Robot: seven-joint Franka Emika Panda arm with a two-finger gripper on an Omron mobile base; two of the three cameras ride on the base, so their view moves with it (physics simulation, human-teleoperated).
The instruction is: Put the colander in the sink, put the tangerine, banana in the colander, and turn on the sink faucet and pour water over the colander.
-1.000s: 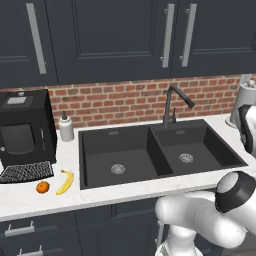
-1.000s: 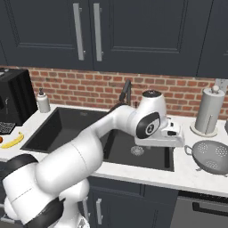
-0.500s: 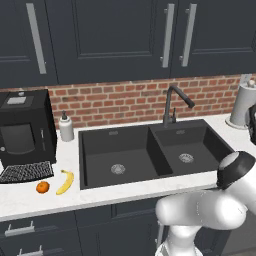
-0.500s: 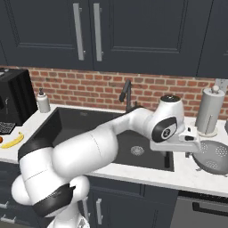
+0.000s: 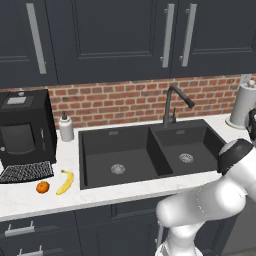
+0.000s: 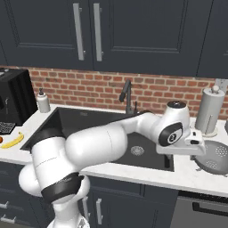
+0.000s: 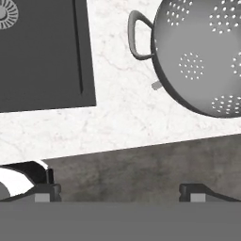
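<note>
Hovering over the white surface (image 7: 122, 117), the fingers (image 7: 44, 188) stand spread wide, grasping nothing. Upper right of the hand view sits the colander (image 7: 207, 56), beside the sink (image 7: 42, 61) at upper left.

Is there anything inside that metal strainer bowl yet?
Nothing shows in the colander: the hand view has only its bare perforated inside. Part of the bowl runs out of frame, so that part is unseen.

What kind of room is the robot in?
It looks like a kitchen. There is a black double sink with a tall faucet set in a pale counter, dark cupboards above a brick wall, and a metal colander on the counter.
</note>
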